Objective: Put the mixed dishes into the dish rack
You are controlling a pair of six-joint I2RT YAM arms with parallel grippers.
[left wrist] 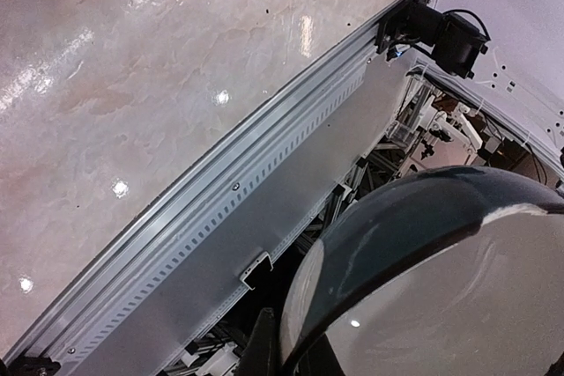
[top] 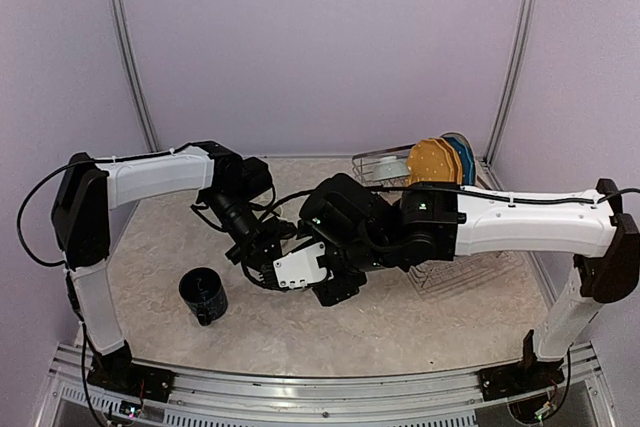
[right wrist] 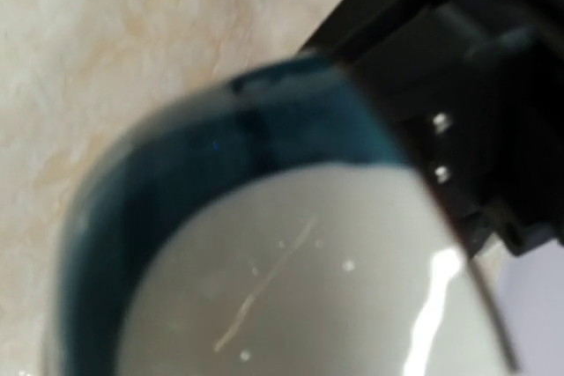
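The grey-teal cup (left wrist: 441, 288) fills the lower right of the left wrist view. My left gripper (left wrist: 295, 354) pinches its rim, one dark finger (left wrist: 263, 348) outside the wall and one inside. The same cup (right wrist: 291, 279) fills the right wrist view, blurred and very close, and the right fingers are hidden. In the top view both grippers meet at the table's centre, the left (top: 262, 262) and the right (top: 330, 285), and the cup is hidden between them. The dark blue mug (top: 204, 295) stands at front left. The dish rack (top: 375, 159) at back right holds the yellow plate (top: 433, 162) and the blue plate (top: 464, 159) upright.
The right forearm (top: 520, 222) lies across the rack's front part (top: 470, 272). A black gripper body (right wrist: 467, 68) crosses the upper right of the right wrist view. The table's near metal rail (left wrist: 264, 182) shows in the left wrist view.
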